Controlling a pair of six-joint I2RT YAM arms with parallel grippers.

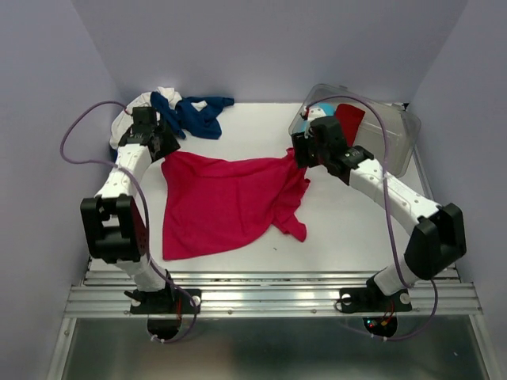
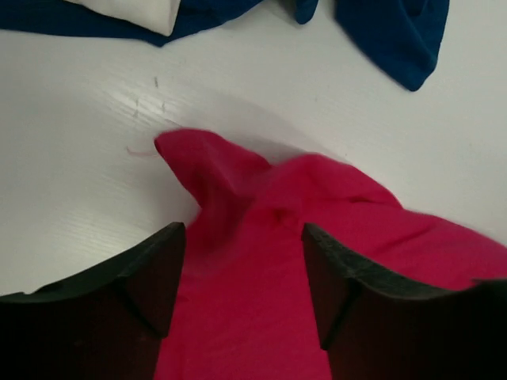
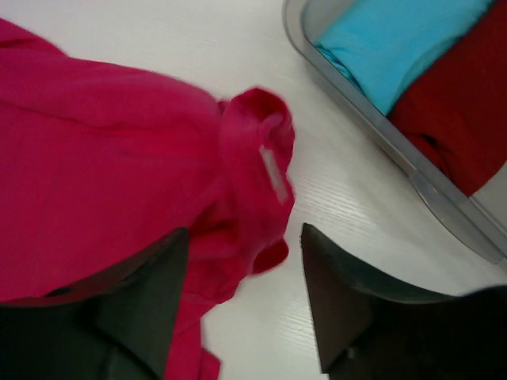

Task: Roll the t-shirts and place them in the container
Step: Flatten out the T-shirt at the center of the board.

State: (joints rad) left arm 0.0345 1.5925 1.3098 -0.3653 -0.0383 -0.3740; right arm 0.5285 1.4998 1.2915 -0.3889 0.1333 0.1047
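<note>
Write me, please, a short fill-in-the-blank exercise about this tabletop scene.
Both the left claw and the right claw stand ____, jaws apart over the pink-red t-shirt.
Beside the dark red roll in the clear bin lies a second roll, coloured light ____.
The navy t-shirt lies on the far ____ side of the table.
Missing words: open; blue; left.

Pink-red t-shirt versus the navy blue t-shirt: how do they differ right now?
The pink-red t-shirt lies spread out mid-table; the navy blue t-shirt sits bunched at the far left. The pink-red t-shirt has the left gripper and right gripper open over its far corners; the navy blue t-shirt is touched by neither. Both are unrolled.
</note>
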